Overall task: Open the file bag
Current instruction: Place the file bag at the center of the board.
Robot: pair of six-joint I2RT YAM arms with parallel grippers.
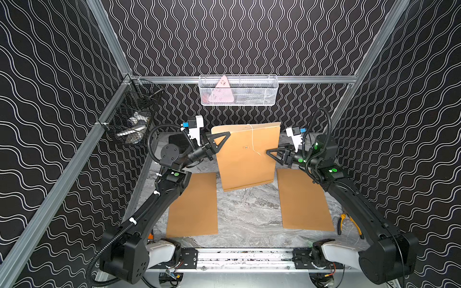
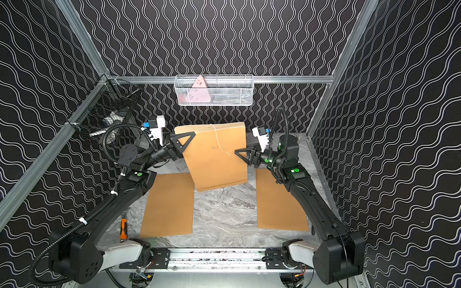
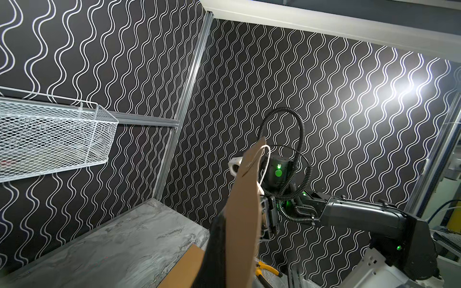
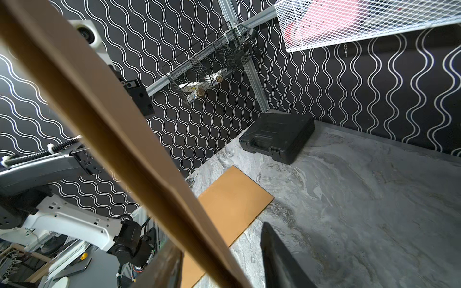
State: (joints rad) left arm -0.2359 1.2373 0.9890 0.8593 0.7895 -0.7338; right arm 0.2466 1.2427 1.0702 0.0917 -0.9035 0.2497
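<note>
In both top views the brown paper file bag (image 1: 245,159) (image 2: 217,162) stands raised and tilted above the marble table, its lower edge near the surface. My left gripper (image 1: 225,137) is shut on the bag's upper left edge; in the left wrist view a dark finger (image 3: 214,249) presses against the bag (image 3: 243,212). A loose white string (image 1: 252,139) hangs from the flap down the front. My right gripper (image 1: 270,152) is open at the bag's right edge. The right wrist view shows the edge (image 4: 119,139) passing between its fingers (image 4: 279,259) with a gap.
Two more brown file bags lie flat on the table, one to the left (image 1: 192,204) and one to the right (image 1: 304,199). A white mesh basket (image 1: 238,89) hangs on the back rail, a black wire basket (image 1: 132,117) at the left. A black case (image 4: 277,137) and yellow-handled pliers (image 1: 349,222) lie near the walls.
</note>
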